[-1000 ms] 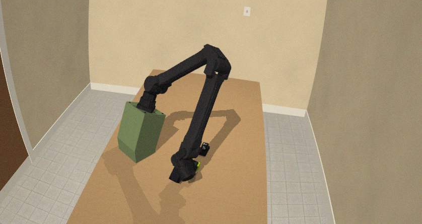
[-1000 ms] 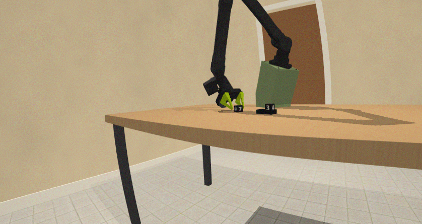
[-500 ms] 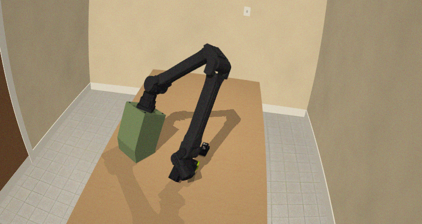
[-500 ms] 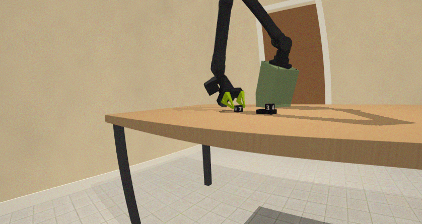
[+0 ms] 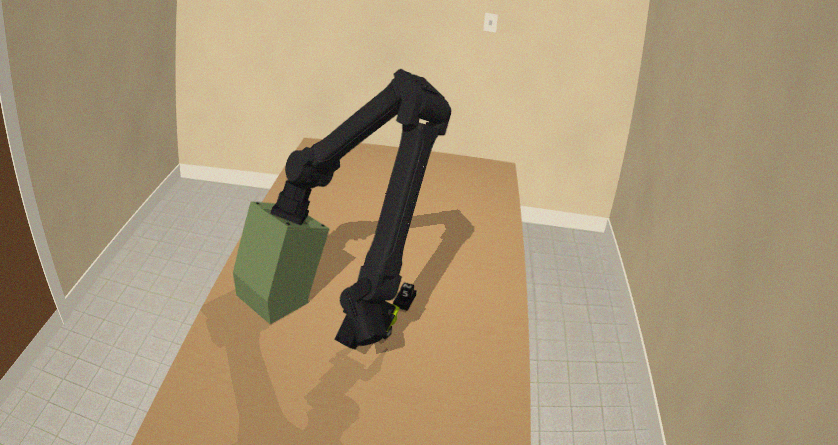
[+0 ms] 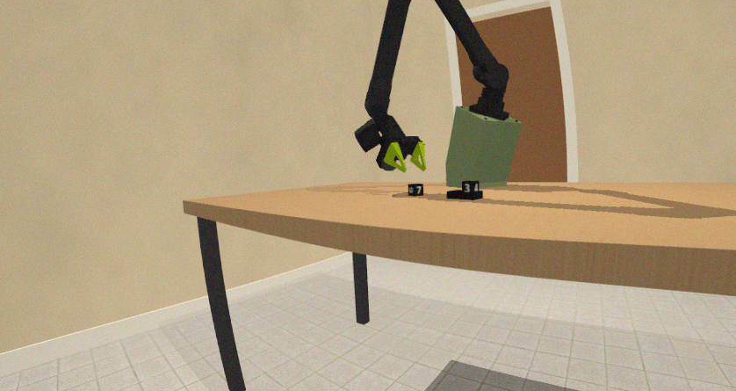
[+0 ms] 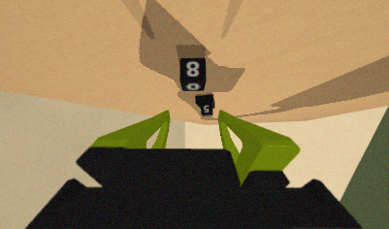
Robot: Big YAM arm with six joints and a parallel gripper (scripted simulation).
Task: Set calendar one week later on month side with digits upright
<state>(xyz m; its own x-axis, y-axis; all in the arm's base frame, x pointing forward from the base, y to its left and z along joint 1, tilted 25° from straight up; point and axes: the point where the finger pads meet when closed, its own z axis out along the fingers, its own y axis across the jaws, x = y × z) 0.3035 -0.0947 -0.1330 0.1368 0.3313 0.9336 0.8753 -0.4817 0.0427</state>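
My gripper [image 6: 414,170] [image 7: 194,114] is open and empty, its green fingertips above a loose black cube [image 6: 415,190] [image 7: 192,73]. This cube lies on the table outside the tray. The wrist view shows its 8 and 0 faces; the exterior view shows a 7 and another digit too small to read. The other black cube [image 5: 405,294] [image 6: 470,186] [image 7: 205,104] stands in the black tray [image 6: 454,194], towards its right side in the exterior view, where it shows 3 and what looks like 4. Its 5 shows in the top view. The month's name is not readable.
The wooden table [image 5: 469,383] [image 6: 319,210] carries the green base block [image 5: 280,260] [image 6: 483,148] of the arm. The arm hides the loose cube's surroundings in the top view. In the exterior view, a gap separates the loose cube from the tray.
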